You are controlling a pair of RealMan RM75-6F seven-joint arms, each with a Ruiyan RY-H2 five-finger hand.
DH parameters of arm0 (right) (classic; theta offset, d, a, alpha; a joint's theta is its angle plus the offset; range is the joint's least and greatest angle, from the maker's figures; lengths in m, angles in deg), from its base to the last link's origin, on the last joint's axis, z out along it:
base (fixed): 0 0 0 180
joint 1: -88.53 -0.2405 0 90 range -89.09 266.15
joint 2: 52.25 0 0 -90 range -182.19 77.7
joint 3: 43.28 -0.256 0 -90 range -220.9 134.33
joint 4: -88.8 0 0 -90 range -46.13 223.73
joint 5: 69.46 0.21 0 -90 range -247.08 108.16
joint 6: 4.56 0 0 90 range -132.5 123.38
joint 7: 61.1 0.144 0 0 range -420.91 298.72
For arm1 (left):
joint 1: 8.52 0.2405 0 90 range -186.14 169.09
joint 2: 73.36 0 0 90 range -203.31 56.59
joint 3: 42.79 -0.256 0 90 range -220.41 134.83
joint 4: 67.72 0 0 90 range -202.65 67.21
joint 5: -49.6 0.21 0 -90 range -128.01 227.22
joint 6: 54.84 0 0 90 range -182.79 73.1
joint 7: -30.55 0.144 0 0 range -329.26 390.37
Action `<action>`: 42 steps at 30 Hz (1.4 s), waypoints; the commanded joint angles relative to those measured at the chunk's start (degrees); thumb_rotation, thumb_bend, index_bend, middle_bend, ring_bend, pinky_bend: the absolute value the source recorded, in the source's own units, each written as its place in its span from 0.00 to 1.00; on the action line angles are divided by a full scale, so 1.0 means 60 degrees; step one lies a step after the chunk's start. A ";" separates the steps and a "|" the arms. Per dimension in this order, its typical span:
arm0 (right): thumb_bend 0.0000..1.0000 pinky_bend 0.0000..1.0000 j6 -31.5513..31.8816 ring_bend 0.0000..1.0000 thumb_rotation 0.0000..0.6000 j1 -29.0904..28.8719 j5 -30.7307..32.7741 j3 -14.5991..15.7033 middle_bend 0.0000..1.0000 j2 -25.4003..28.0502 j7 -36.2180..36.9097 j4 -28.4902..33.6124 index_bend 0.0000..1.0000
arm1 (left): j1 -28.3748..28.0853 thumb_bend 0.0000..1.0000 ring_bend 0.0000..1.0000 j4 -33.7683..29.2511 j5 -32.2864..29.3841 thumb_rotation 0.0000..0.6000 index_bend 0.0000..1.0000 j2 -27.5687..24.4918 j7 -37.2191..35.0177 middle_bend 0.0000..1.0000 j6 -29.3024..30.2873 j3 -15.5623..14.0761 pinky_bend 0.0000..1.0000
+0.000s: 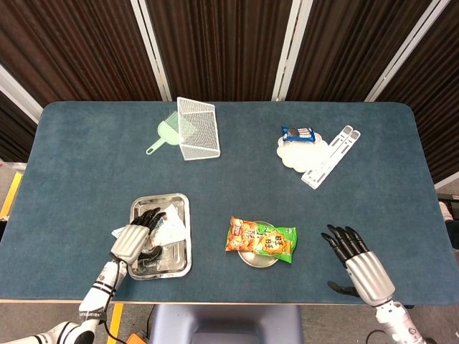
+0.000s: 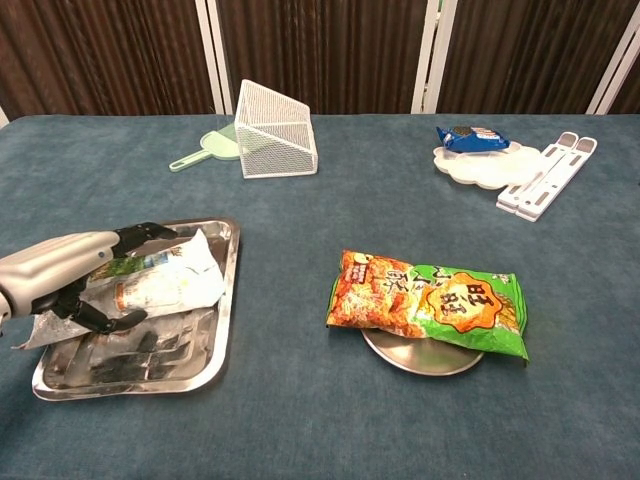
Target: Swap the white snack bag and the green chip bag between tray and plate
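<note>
White snack bag: the white snack bag (image 2: 165, 280) lies in the metal tray (image 2: 222, 312) at the near left of the table, its long axis running left to right in the chest view, one end sticking out past the tray's left rim.
Left hand: the left hand (image 2: 62, 270) is over the bag's left half, fingers (image 2: 140, 232) arched across its far edge and the thumb under the near edge — it grips the bag, which rests on the tray.
Green chip bag: the green chip bag (image 2: 430, 305) lies across the small round plate (image 2: 420, 358) near the table's middle front, long axis left to right, orange end toward the tray, green end toward the right; it overhangs the plate on both sides.
Right hand: the right hand (image 1: 357, 264) is at the near right edge, well apart from the chip bag, fingers spread and holding nothing.
Open room: bare blue table (image 1: 215, 186) lies between tray and plate, and more behind both.
Far side: a white wire basket (image 1: 198, 127) with a green scoop (image 1: 165, 134) just beside it at far left; a blue packet (image 1: 298, 134) on a white cloud-shaped dish (image 1: 297, 154) and a white folding stand (image 1: 331, 155) at far right — all well apart from the tray and plate.
</note>
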 commanded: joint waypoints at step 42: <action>0.14 0.00 -0.2195 0.00 1.00 -0.0897 0.1689 -0.0413 0.00 0.0204 0.1224 -0.0114 0.00 | -0.8052 0.36 0.00 1.1630 0.1613 1.00 0.00 0.6050 -0.6893 0.00 -0.1732 0.1507 0.01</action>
